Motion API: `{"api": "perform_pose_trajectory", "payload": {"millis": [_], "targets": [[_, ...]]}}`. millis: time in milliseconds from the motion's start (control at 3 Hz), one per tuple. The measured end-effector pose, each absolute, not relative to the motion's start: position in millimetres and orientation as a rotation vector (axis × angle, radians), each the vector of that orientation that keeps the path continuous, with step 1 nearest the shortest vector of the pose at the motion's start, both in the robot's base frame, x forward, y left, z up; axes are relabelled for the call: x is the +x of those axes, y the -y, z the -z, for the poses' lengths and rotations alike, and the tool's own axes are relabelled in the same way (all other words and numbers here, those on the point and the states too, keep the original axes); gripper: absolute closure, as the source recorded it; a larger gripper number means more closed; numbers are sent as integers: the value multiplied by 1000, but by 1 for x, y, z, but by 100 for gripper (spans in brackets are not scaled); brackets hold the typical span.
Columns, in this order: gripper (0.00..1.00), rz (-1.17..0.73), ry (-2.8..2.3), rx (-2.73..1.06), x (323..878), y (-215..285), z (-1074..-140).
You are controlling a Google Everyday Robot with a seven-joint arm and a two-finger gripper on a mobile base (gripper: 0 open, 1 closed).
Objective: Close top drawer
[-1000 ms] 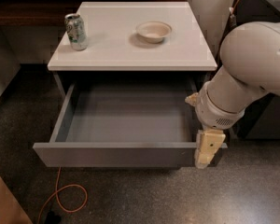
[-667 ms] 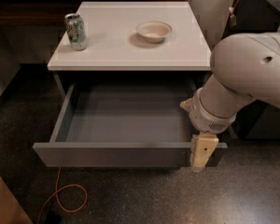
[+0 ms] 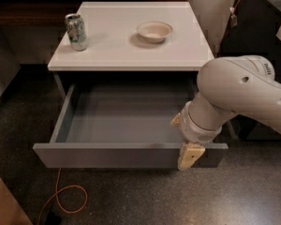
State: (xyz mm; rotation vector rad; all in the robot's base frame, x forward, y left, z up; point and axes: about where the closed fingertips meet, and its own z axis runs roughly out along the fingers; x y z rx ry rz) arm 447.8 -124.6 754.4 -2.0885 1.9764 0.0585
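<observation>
Your white-topped cabinet (image 3: 131, 55) has its top drawer (image 3: 107, 155) standing pulled out. The white arm (image 3: 239, 93) reaches down at the drawer's right front corner. The gripper (image 3: 191, 156) sits over the front panel there; whether it is open or closed cannot be told. On top stand a pale bowl (image 3: 154, 31) and a green-and-white can (image 3: 77, 31), its lettering unreadable.

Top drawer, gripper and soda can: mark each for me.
top drawer (image 3: 107, 154): camera view, middle of front panel.
gripper (image 3: 189, 157): camera view, pale tip by the panel's right end.
soda can (image 3: 77, 31): camera view, side of can body.
</observation>
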Motion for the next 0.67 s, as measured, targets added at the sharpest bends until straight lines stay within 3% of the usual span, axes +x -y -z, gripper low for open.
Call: {"api": "perform_pose_trajectory", "payload": {"millis": [667], "targets": [[70,-115,-1891,-2220,446,93,-717]]}}
